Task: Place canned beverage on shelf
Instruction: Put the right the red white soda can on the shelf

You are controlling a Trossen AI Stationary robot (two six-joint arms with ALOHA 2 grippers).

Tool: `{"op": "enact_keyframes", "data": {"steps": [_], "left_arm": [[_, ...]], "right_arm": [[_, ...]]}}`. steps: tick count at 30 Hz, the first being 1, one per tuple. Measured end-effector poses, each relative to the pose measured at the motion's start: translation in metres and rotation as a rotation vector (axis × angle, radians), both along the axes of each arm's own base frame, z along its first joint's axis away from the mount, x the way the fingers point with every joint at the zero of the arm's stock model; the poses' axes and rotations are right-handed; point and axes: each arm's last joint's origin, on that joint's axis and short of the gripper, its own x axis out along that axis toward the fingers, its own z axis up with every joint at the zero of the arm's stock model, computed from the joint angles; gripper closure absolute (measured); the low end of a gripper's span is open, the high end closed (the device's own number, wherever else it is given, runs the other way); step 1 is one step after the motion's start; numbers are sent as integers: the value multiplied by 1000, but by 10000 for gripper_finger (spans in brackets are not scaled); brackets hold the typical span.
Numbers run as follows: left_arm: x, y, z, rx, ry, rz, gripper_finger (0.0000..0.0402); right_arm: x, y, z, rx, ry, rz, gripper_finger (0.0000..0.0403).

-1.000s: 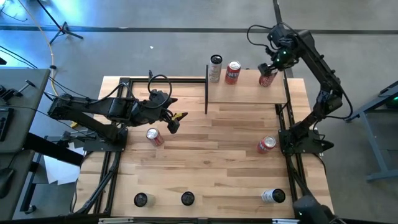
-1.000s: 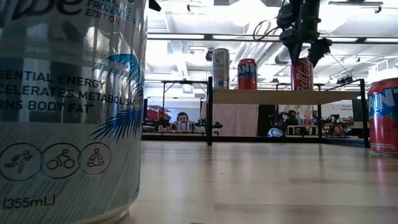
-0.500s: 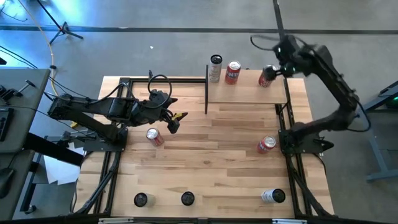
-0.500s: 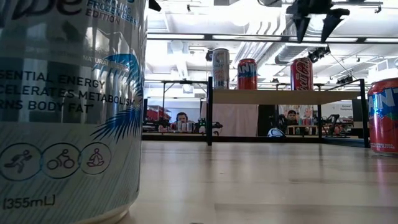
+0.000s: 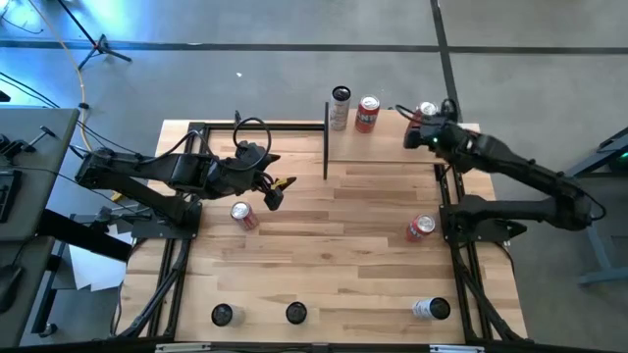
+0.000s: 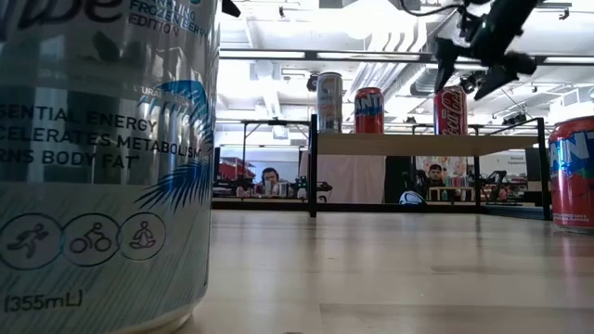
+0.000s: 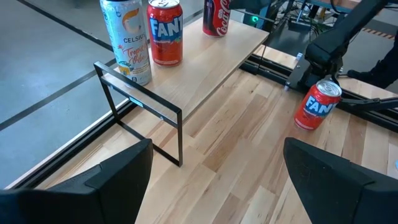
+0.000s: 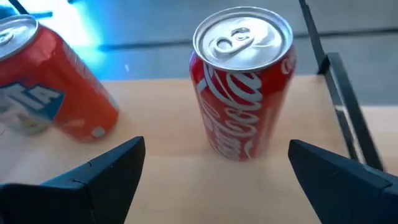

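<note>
The shelf [image 5: 392,147] stands at the table's far right. A silver can [image 5: 340,106], an orange Fanta can [image 5: 367,113] and a red Coca-Cola can [image 5: 425,114] stand upright on its board. My right gripper [image 5: 414,129] is open and empty, just on the near side of the Coca-Cola can [image 8: 244,81] and higher than its top in the low view [image 6: 471,65]. My left gripper [image 5: 275,191] is open and empty over the table's left middle, beside a can standing upright.
A Fanta can [image 5: 420,227] stands on the table by the right arm's base. Three more cans stand near the front edge [image 5: 223,314], [image 5: 295,312], [image 5: 430,310]. A big silver can [image 6: 102,158] fills the left of the low view. The shelf's black uprights [image 5: 326,137] rise at its left end.
My right gripper has gone up above the Coca-Cola can, then come down a little just on its near side. The can stays upright on the shelf board where it was.
</note>
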Motion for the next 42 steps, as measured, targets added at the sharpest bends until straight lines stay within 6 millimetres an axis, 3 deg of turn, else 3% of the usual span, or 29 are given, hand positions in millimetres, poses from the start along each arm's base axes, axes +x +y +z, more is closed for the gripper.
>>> {"op": "enact_keyframes", "data": {"steps": [10,23,29,38,42], "left_arm": [[0,0,0,0,0,0,64],[0,0,0,0,0,0,64],[0,0,0,0,0,0,64],[0,0,0,0,0,0,64],[0,0,0,0,0,0,64]], "right_arm": [[5,-5,-42,-90,23,-28,20],[5,-13,-40,-181,65,-72,33],[2,-25,-40,-135,26,-35,101],[5,-31,-45,-80,-14,-23,261],[6,-30,-46,-56,-50,-21,293]]}}
